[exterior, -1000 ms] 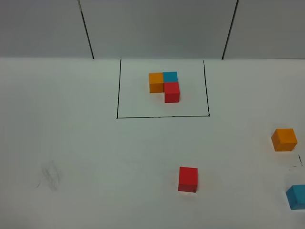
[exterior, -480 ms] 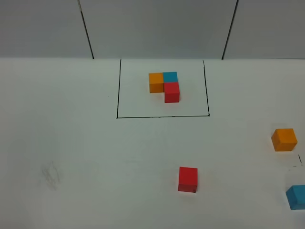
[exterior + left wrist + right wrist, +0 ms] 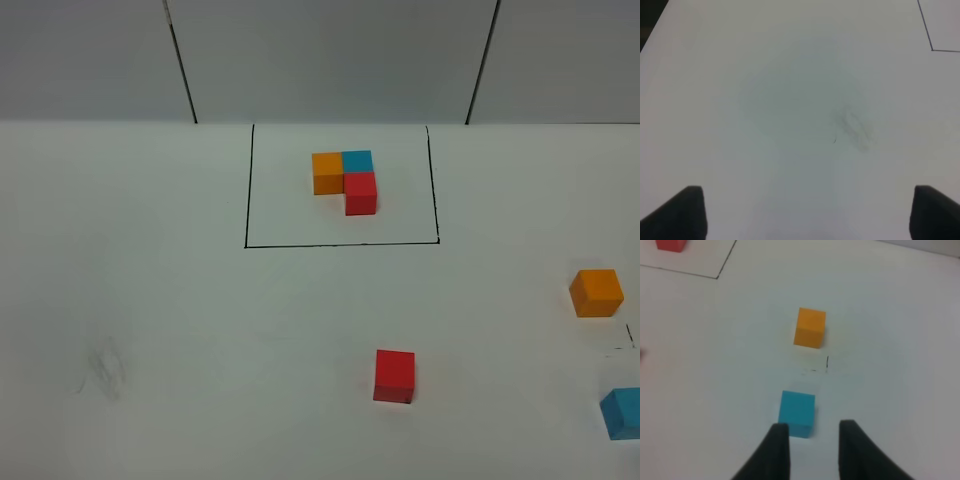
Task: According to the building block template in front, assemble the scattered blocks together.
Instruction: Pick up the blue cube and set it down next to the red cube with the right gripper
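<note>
Over the preceding second nothing had shifted in the overhead view; the building block template (image 3: 345, 180) inside its black rectangle (image 3: 340, 243) and the scattered blocks (image 3: 597, 292) lay exactly as before, the three loose cubes not yet joined. Right pincer (image 3: 814, 429): fingers drawn close together, but still partly open, holding nothing, above the white table (image 3: 900, 340); the blue cube (image 3: 797, 412) lay just ahead of its fingertips; the orange cube (image 3: 810, 327) lay farther ahead in the same line, apart from the blue; the template's red member, inside a corner of the rectangle, lay far ahead and off to one side. Left pincer (image 3: 807, 195): released, fingers spread wide over bare table; a faint smudge (image 3: 855, 130) lay ahead of it, and a corner of the rectangle farther on. The red cube (image 3: 394, 375) appeared in the overhead view only — alone, well apart from the other two; its place relative to either pincer could not be told.
</note>
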Motion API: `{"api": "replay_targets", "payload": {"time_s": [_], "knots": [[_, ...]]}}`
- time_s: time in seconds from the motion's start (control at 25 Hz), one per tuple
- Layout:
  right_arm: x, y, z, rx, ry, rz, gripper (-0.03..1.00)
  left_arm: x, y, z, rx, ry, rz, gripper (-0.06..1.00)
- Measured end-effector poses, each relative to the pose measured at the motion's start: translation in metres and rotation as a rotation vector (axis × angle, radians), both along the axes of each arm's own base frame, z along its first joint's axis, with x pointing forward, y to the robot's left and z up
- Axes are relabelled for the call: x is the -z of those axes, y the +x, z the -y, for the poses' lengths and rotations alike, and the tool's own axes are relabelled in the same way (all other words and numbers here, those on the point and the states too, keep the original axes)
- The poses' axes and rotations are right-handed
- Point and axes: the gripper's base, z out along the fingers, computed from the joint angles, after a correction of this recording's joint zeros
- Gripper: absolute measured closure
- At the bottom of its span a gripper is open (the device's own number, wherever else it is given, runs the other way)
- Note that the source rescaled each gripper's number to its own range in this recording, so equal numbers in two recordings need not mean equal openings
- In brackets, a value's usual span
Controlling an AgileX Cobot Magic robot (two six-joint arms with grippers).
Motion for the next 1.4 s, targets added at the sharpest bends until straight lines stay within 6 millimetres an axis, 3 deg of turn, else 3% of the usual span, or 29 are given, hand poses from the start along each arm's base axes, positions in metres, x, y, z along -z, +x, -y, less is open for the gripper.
{"api": "replay_targets", "payload": {"time_s": [0.96, 1.4], "knots": [[0.0000, 0.0000, 0.0000, 0.000, 0.000, 0.000, 0.97, 0.0005, 0.0002, -0.0003, 0.011, 0.000, -0.002, 0.65], [0.0000, 0.0000, 0.0000, 0.000, 0.000, 0.000, 0.97, 0.0005, 0.0002, -0.0003, 0.011, 0.000, -0.002, 0.71]]}}
